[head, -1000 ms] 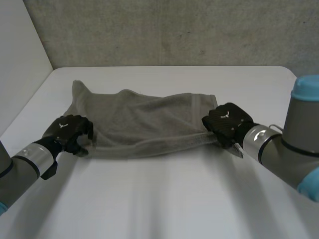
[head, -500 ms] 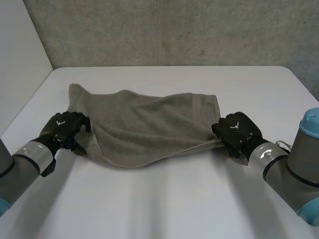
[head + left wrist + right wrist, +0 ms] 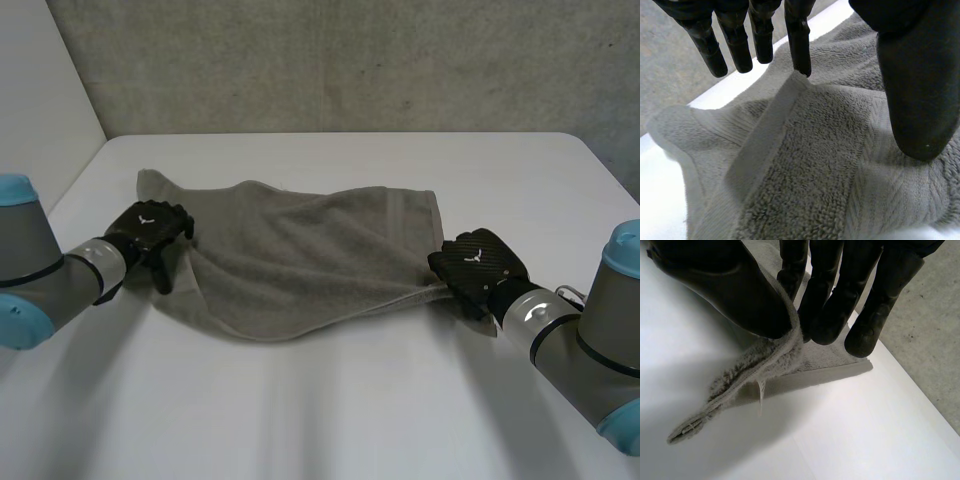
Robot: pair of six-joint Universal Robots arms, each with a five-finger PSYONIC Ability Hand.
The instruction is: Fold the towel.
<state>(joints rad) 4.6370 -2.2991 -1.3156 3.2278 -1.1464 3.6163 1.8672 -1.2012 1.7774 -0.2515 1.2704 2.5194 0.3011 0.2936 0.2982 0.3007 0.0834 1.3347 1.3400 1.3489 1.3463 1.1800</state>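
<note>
A grey towel [image 3: 300,250] lies folded over and rumpled across the middle of the white table [image 3: 330,400]. My left hand [image 3: 150,228] hovers at the towel's left edge, open. In the left wrist view its fingers [image 3: 800,40] are straight and spread above the towel's hem [image 3: 765,145], and the thumb stands apart, so nothing is held. My right hand [image 3: 478,265] is at the towel's near right corner. In the right wrist view its thumb and fingers [image 3: 830,305] are shut on the edge of the towel [image 3: 765,365], and a short tail of cloth hangs below the pinch.
A grey concrete wall [image 3: 350,60] stands behind the table's far edge. A white panel [image 3: 40,120] borders the left side. Bare table surface stretches between the towel and the near edge.
My left hand has let go of the towel's left edge, opened and shifted farther back. The towel's left side has settled onto the table. The right hand drew slightly nearer, still pinching.
</note>
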